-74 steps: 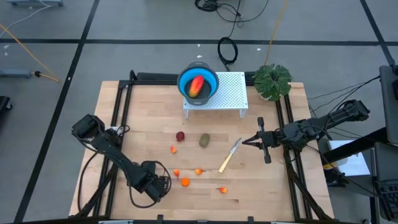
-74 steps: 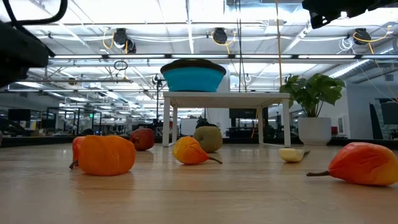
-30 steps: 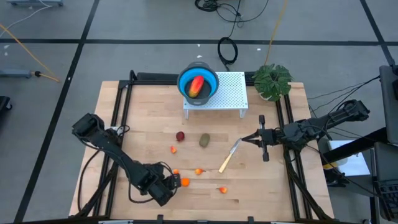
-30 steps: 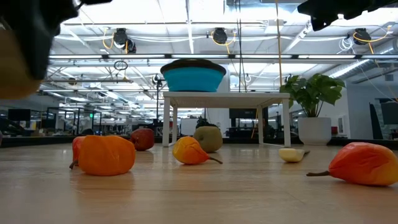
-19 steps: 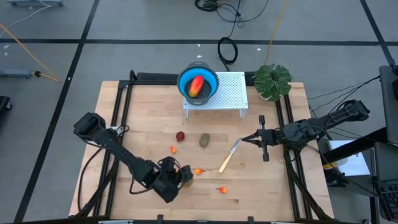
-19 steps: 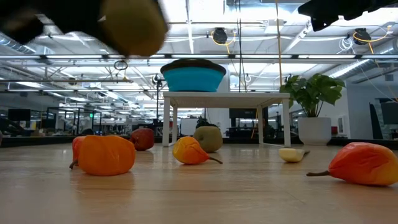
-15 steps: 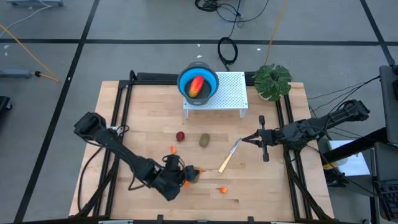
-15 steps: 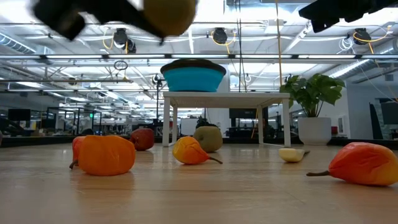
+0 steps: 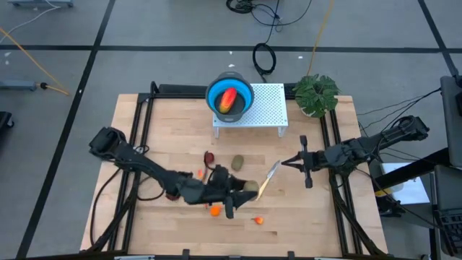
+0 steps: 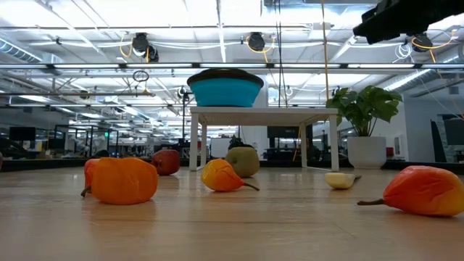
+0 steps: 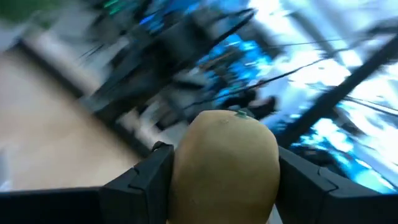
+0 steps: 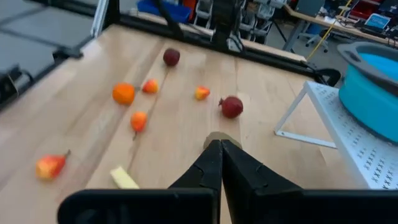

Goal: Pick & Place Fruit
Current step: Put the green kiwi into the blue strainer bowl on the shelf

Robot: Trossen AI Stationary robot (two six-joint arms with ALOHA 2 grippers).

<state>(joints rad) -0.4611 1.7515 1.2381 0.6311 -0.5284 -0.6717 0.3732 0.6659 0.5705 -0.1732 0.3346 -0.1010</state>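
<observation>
Our wooden table carries: one white perforated stand; one potted leafy plant at the far right corner; one yellow-handled knife; two dark red fruits; one brown-green fruit; several small orange fruits, scattered toward the near edge.
</observation>
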